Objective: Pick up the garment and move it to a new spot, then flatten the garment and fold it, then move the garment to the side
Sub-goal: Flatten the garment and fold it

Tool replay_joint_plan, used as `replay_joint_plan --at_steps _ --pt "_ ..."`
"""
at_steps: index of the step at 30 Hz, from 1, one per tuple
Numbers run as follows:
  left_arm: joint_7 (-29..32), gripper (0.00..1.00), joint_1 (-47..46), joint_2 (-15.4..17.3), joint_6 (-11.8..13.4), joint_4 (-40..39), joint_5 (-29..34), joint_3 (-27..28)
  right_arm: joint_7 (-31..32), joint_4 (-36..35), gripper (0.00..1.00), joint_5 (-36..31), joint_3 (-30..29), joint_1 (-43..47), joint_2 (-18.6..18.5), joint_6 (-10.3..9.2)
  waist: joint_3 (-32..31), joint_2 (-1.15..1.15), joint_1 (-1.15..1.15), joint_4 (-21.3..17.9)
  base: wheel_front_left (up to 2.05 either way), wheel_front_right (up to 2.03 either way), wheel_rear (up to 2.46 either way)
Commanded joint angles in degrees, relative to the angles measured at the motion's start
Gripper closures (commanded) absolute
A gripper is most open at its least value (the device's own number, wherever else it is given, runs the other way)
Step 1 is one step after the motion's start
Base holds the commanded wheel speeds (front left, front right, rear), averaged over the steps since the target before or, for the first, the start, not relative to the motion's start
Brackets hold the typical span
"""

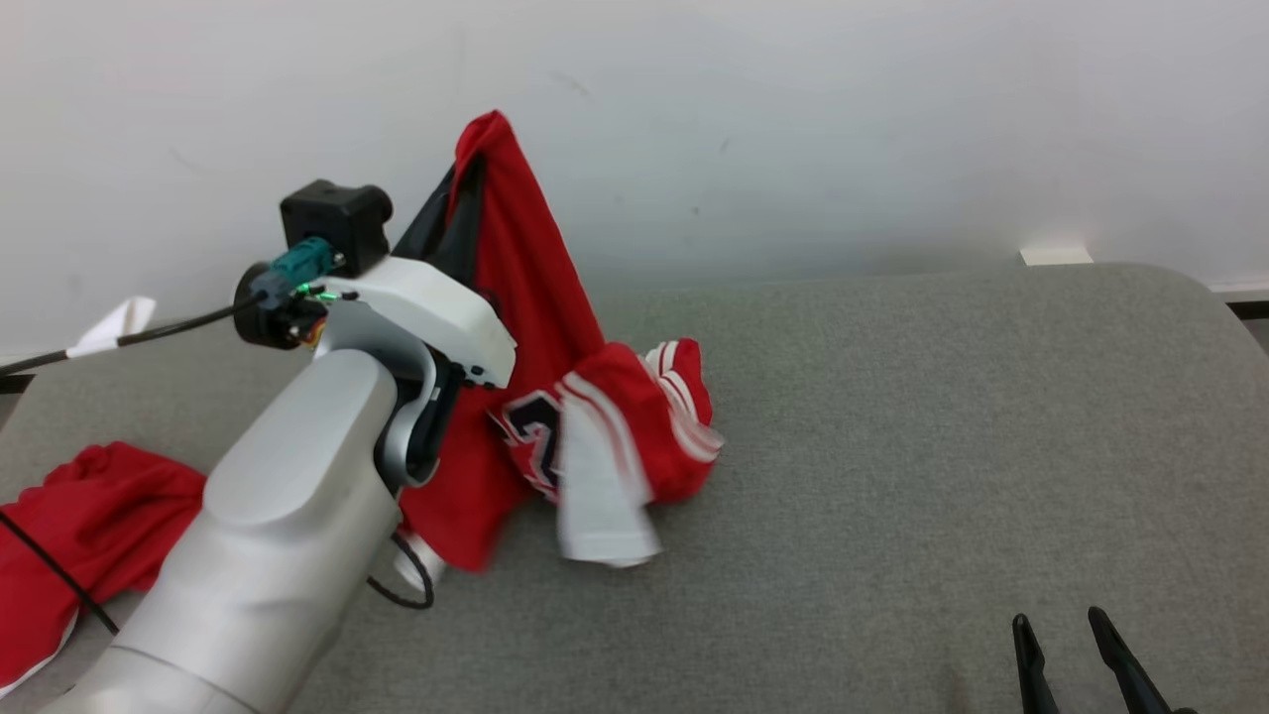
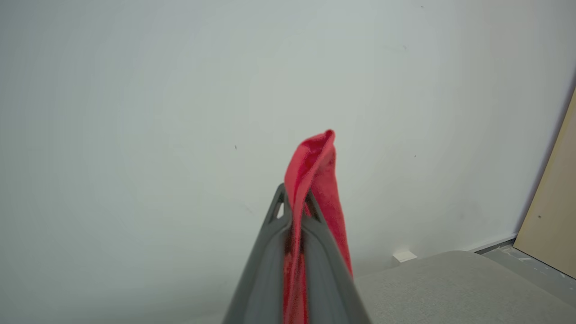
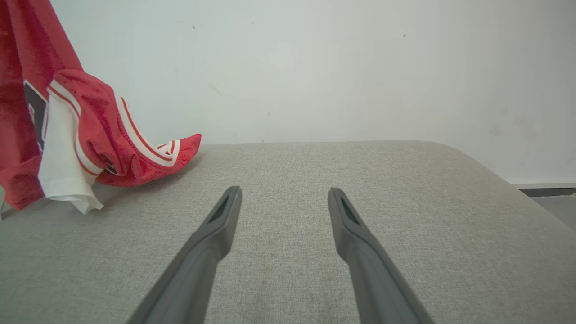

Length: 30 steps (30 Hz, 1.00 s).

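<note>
Currently, left fingers (image 2: 265, 252) clamp the red garment (image 1: 516, 268); right fingers (image 3: 211, 243) stand spread, empty.

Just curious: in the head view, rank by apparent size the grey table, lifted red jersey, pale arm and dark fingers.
Grey table
Pale left arm and red jersey, alike, arm nearer: unranked
Right gripper smallest

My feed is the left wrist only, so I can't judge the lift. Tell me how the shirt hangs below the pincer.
Observer: The shirt hangs in a peak from the shut left pincer; its lower folds touch the grey cushion.
Operator: Report the right pincer.
Observer: The right pincer is open, low over bare cushion, apart from the shirt.
</note>
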Motion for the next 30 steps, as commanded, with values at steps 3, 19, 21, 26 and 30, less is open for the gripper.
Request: replay_joint_plan --at_steps 3,19,21,26,30 --pt "-0.41 1.0 0.82 0.76 -0.37 -2.45 1.24 0.19 0.03 0.18 0.0 0.31 -0.4 1.22 0.17 -0.12 -1.04 0.0 0.0 0.62 0.0 0.0 0.0" --pt "-0.46 1.0 39.64 10.67 9.91 -27.99 -3.59 3.03 0.04 -1.18 0.0 -0.33 -2.29 4.58 0.41 -0.13 -3.41 0.0 0.0 5.62 0.0 0.0 0.0" --pt "-0.47 1.0 44.16 11.01 11.13 -31.52 -3.7 4.53 0.04 -1.25 0.0 -0.29 -2.25 4.75 0.09 -0.13 -3.53 0.0 0.0 6.01 0.0 0.0 0.0" --pt "-0.02 1.0 52.0 10.82 13.0 -41.17 -4.21 3.56 0.04 -1.3 0.0 -0.18 -2.33 5.56 -0.27 -0.13 -4.07 0.0 0.0 6.87 0.0 0.0 0.0" --pt "1.63 1.0 55.93 11.9 15.77 -46.82 -3.87 2.56 0.04 -1.33 0.0 -0.15 -2.27 5.85 -0.19 -0.13 -4.49 0.0 0.0 7.14 0.0 0.0 0.0"
